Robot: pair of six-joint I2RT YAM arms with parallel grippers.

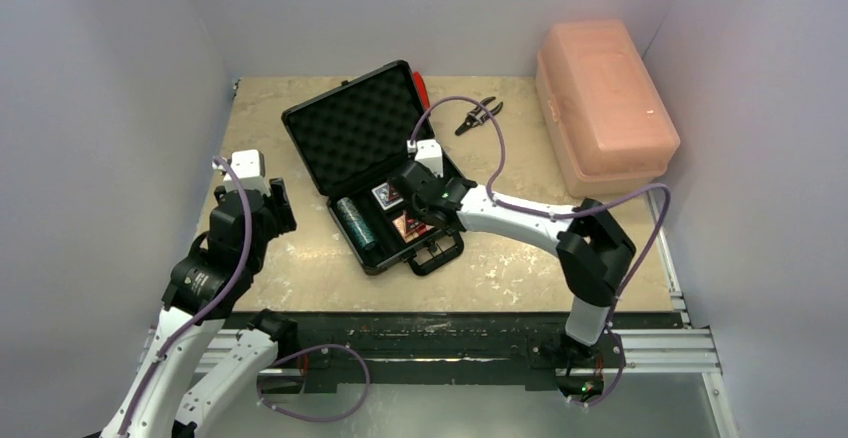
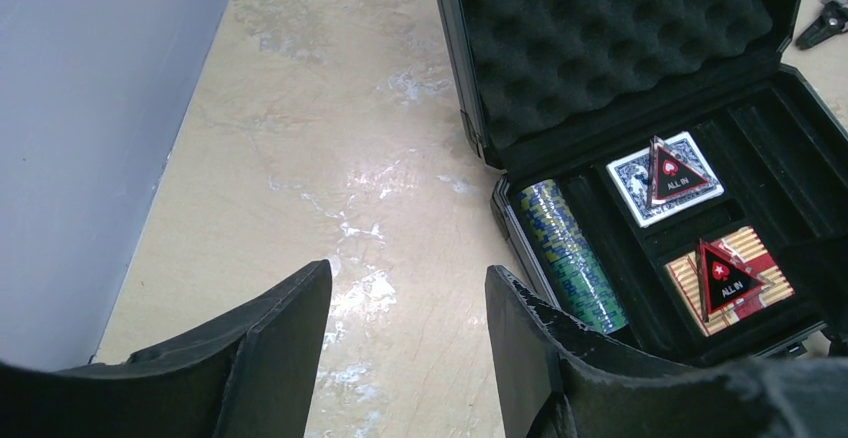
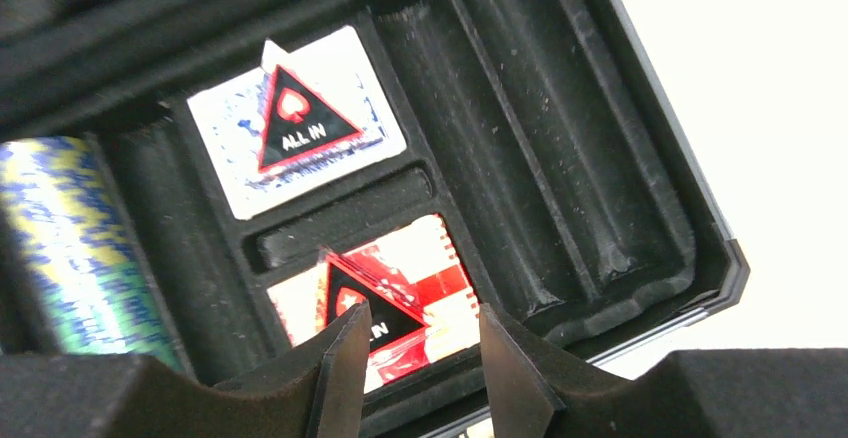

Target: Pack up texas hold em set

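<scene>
The black briefcase (image 1: 355, 128) lies open mid-table, its foam-lined lid (image 2: 620, 38) tipped back. One teal chip roll (image 2: 570, 253) fills the left slot. A red-black triangle (image 2: 675, 173) rests on the blue deck (image 3: 230, 138). A second triangle (image 3: 350, 293) rests on the orange-red deck (image 3: 440, 268). My right gripper (image 3: 425, 313) hovers open just above that second triangle, with nothing pinched between its fingers. To the left of the case, my left gripper (image 2: 408, 283) stands open over bare table, holding nothing.
Two long slots (image 3: 540, 158) on the case's right side hold nothing. The large pink box (image 1: 605, 103) stands at the back right. Pliers (image 1: 478, 116) lie behind the case, and a red-handled tool (image 1: 420, 86) pokes out behind the lid. Grey walls close in on three sides.
</scene>
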